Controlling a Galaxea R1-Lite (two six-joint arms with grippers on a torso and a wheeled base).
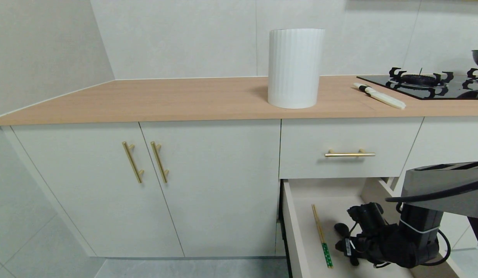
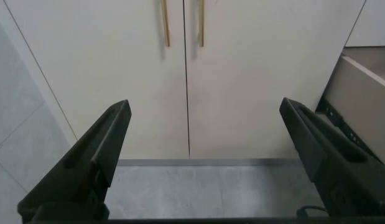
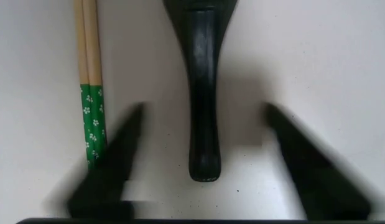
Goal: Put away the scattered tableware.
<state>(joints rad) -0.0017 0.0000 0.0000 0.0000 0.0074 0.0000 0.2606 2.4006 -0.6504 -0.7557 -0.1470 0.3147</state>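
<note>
Spoon (image 3: 203, 93), black, lies flat on the floor of the open drawer (image 1: 291, 224) below the table (image 1: 165, 100); its handle runs straight down the gap between the right fingers (image 3: 316, 168), which stand spread wide and released, one on each side, neither touching it; the handle's end lies inside the gap, while the bowl end reaches out beyond the fingertips; in the head view the bowl (image 1: 341, 228) shows dark just ahead of the right arm, which hangs low in the drawer. Chopsticks (image 3: 89, 74), a pale pair with green patterned ends, lie just beside the spoon and parallel to it, on its left; one finger hangs partly over their green ends. Left fingers (image 2: 92, 162) are likewise spread wide and grasp nothing, held low before the closed cabinet doors (image 2: 242, 74), grey floor beneath them. On the table stands a white ribbed canister (image 1: 295, 67); a white utensil (image 1: 379, 95) with a dark band lies near the hob (image 1: 424, 83); the upper drawer (image 1: 347, 146) is shut.
</note>
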